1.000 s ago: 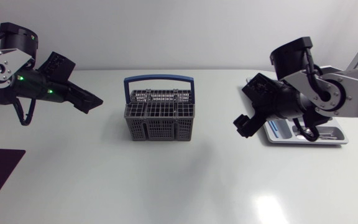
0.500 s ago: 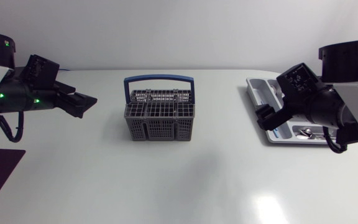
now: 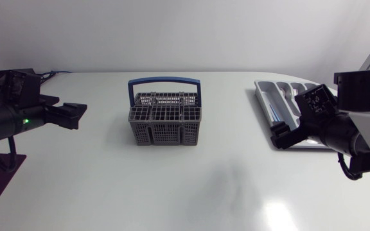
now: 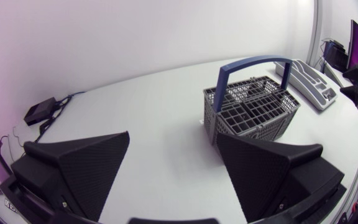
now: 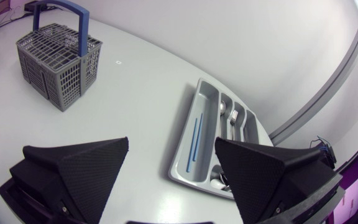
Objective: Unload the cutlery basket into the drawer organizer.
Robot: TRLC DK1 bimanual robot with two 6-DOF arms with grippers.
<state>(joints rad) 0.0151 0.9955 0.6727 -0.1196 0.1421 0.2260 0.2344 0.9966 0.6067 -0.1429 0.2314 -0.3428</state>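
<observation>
The grey cutlery basket (image 3: 165,119) with its blue handle stands upright mid-table; no cutlery shows in its compartments. At the right lies the grey drawer organizer (image 3: 265,102), holding a blue piece (image 5: 196,140), a fork (image 5: 233,118) and other cutlery. My left gripper (image 3: 76,114) hangs open near the left edge, well clear of the basket (image 4: 253,112), nothing between its fingers. Just in front of the organizer (image 5: 184,130), my right gripper (image 3: 281,138) is open and holds nothing. The basket (image 5: 58,62) appears well to the left of it.
A small black box (image 4: 41,111) with cables sits at the table's far left corner. White tabletop stretches between the basket and each gripper, and across the whole front.
Both arms have drawn back toward the side edges. The left gripper moved left, away from the basket. The right gripper moved right and forward, uncovering the organizer. Both stayed open.
</observation>
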